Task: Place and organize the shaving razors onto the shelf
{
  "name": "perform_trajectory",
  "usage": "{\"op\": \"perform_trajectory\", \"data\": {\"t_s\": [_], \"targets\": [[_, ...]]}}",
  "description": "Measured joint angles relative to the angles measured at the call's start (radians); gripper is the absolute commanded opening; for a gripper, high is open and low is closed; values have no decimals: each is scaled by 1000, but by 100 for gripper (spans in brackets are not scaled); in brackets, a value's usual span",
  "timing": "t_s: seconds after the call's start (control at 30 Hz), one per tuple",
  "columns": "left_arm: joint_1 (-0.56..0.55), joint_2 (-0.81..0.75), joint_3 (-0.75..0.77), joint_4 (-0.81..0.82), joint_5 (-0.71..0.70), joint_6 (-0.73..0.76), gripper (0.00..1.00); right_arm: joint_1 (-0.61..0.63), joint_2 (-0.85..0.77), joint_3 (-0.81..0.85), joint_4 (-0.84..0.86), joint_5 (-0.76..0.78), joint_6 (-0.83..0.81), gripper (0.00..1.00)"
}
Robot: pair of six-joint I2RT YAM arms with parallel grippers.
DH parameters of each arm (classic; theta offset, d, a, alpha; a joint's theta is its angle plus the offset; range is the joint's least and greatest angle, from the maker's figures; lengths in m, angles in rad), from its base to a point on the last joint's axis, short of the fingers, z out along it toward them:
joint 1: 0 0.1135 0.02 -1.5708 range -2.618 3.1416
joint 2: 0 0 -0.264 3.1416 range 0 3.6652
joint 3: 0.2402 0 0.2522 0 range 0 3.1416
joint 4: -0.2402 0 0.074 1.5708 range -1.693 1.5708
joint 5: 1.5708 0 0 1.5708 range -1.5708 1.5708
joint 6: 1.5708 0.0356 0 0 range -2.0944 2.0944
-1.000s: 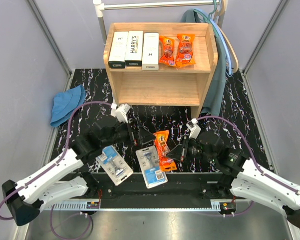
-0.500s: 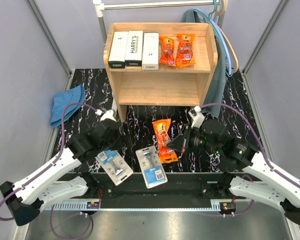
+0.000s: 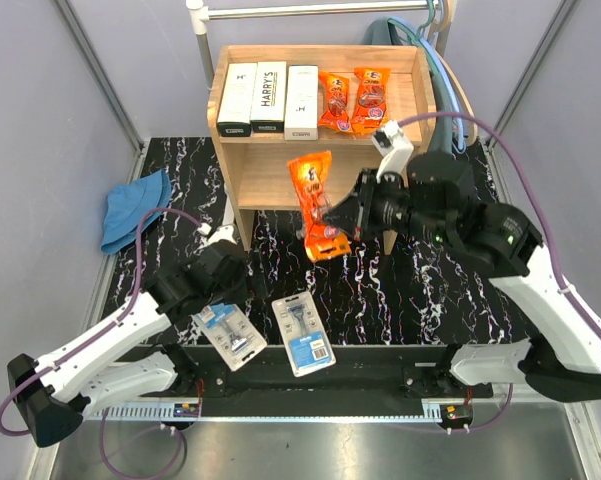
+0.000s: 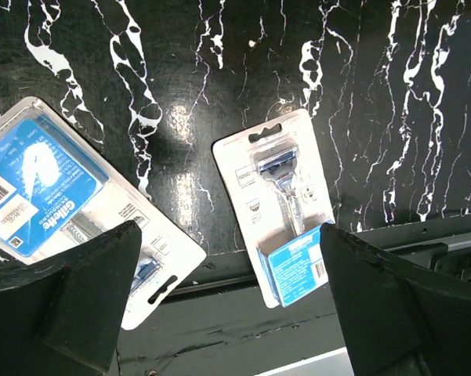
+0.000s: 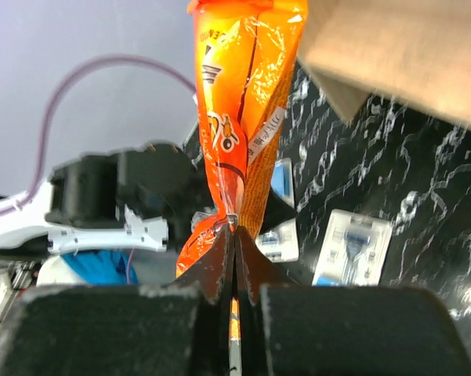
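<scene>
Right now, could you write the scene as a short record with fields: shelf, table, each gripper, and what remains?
shelf, top tier: three white boxes, then two orange pouches, in a row
right gripper: shut on the third orange pouch, raised in front of the shelf
table: two blister cards lying flat near the front edge
left gripper: open, empty, above the blister cards
left to place: the held pouch, both cards

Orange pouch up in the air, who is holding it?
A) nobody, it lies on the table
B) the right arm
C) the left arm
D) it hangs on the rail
B: the right gripper is pinched shut on the orange pouch near its middle, held up in front of the shelf; the left gripper is open and holds nothing.
</scene>
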Motion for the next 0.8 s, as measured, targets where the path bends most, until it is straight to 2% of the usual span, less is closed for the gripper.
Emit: {"op": "perform_trajectory", "data": {"t_s": [0.2, 0.37, 0.47, 0.8], "targets": [[0, -1, -12, 0, 6, 0, 99, 0, 156, 357, -154, 81, -106, 0], [0, -1, -13, 0, 10, 2, 99, -6, 308, 729, -274, 153, -183, 0], [0, -1, -25, 13, 14, 5, 99, -64, 386, 919, -332, 157, -214, 0], [0, -1, -47, 22, 20, 10, 99, -360, 447, 967, -383, 72, -242, 0]]}}
